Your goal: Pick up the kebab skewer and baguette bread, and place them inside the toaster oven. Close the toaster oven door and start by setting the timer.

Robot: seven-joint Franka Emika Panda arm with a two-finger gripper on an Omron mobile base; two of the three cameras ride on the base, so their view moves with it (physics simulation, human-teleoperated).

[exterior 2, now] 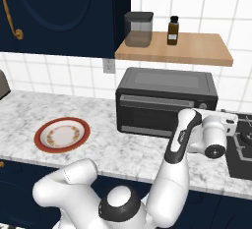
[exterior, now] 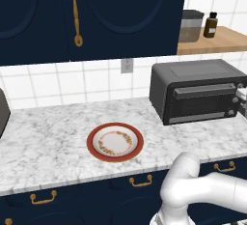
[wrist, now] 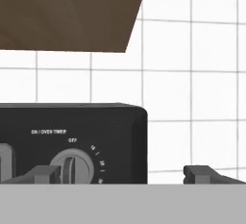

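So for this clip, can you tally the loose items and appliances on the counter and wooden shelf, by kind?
Plates: 1, the floral plate, nothing on it
Toaster ovens: 1, the toaster oven, door shut
Canisters: 1, the grey canister on the shelf
Bottles: 1, the brown bottle on the shelf
Total: 4

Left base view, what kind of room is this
A home kitchen, by the look of it: a marble counter with navy cabinets above, a toaster oven against a white tiled wall, and a plate set out on the counter.
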